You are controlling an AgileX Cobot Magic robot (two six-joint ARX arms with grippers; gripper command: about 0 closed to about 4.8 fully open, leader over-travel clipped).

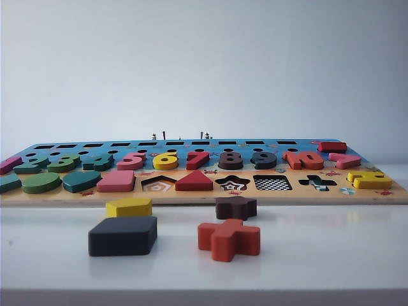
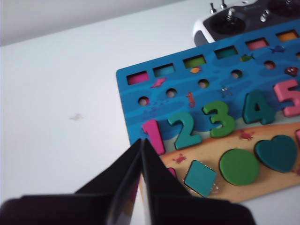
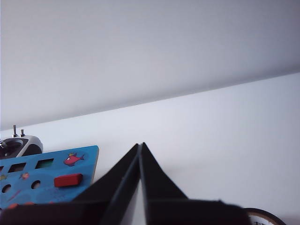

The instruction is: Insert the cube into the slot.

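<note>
Exterior view: your flat navy cube [image 1: 122, 235] is lying on the glossy desk [image 1: 319, 255].
Checkered square slot [image 1: 272, 183] is sitting unfilled; left hand [image 2: 141, 143] and right hand [image 3: 140, 146] are both pinched shut, empty.

Dark navy cube [image 1: 122, 235] flat on table, checkered square slot [image 1: 272, 183] empty
</note>
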